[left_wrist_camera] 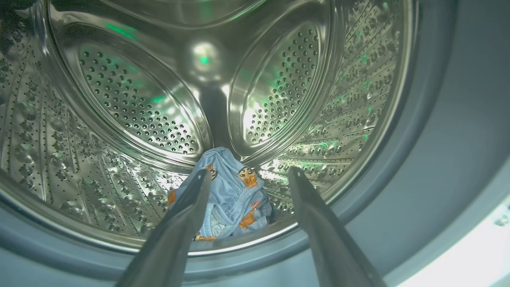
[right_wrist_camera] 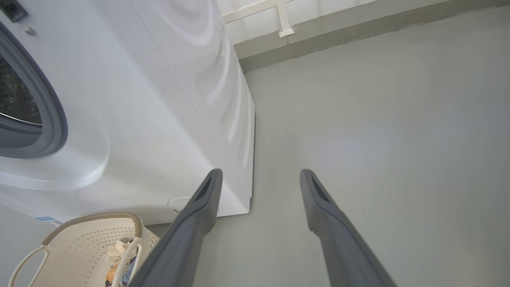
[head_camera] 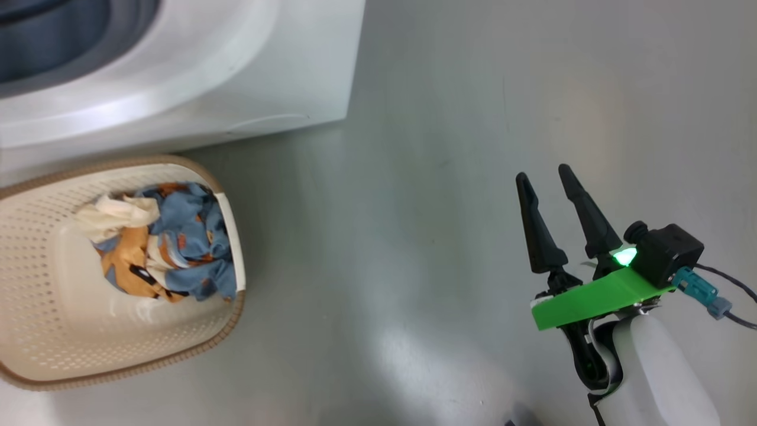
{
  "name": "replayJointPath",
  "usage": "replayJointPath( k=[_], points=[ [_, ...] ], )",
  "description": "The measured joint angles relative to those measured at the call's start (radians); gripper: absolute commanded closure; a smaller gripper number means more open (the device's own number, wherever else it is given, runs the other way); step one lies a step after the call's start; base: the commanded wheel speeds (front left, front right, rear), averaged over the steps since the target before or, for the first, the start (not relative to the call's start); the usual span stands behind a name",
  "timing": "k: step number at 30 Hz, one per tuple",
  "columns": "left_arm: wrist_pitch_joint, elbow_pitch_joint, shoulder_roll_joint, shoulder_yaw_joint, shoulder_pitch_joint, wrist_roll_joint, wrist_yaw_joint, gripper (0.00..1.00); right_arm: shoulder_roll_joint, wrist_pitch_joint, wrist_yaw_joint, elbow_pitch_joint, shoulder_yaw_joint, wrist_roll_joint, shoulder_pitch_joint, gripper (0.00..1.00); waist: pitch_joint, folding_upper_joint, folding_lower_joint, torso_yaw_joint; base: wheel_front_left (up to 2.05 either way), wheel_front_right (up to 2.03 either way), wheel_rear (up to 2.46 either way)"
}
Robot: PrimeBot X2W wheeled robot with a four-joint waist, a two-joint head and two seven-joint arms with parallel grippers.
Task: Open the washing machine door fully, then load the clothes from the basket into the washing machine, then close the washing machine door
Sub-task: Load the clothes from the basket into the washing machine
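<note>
Reaching into the washing machine [head_camera: 266, 77], the left gripper [left_wrist_camera: 250, 172] is holding its jaws wide apart and empty, pointing at a light blue printed garment [left_wrist_camera: 231, 199] that is lying at the bottom of the steel drum [left_wrist_camera: 131, 99]. The basket [head_camera: 77, 331] is sitting on the floor [head_camera: 414, 177] just in front of the washing machine, with more clothes [head_camera: 177, 236] heaped inside. The right gripper [head_camera: 543, 173] is hovering off the machine's right front corner, jaws spread and holding nothing.

— We see a mirror-bright polish on the round perforated steel drum [left_wrist_camera: 131, 99], and soft, creased cloth in the light-blue printed garment [left_wrist_camera: 233, 195].
— We see the cream rounded plastic basket [head_camera: 35, 248] looking matt, the white boxy washing machine [head_camera: 284, 71] smooth and glossy, the grey floor [head_camera: 473, 148] smooth.
</note>
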Motion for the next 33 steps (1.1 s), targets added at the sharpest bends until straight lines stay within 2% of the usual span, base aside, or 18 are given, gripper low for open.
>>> replayJointPath(
  k=[3, 14, 20, 33],
  points=[
    [0.0, -0.062, -0.033, 0.05, 0.095, 0.045, 0.012, 0.0, 0.001, 0.0, 0.0, 0.0, -0.001, -0.016, 0.014, 0.0, -0.032, 0.0, 0.0, 0.009, 0.0, 0.0, 0.0],
    [0.0, -0.192, -0.185, 0.247, 0.436, 0.207, 0.011, 0.0, 0.001, 0.0, 0.0, 0.007, 0.005, -0.059, 0.074, 0.0, -0.163, 0.0, 0.0, 0.024, 0.0, 0.0, 0.0],
    [0.0, -0.232, -0.281, 0.345, 0.596, 0.293, -0.025, 0.0, 0.001, 0.0, 0.0, 0.011, 0.007, -0.068, 0.11, 0.0, -0.236, 0.0, 0.0, 0.024, 0.0, 0.0, 0.0],
    [0.0, -0.245, -0.47, 0.458, 0.828, 0.449, -0.096, 0.0, 0.002, 0.0, 0.0, 0.016, 0.007, -0.095, 0.18, 0.0, -0.398, 0.0, 0.0, 0.022, 0.0, 0.0, 0.0]
  ],
)
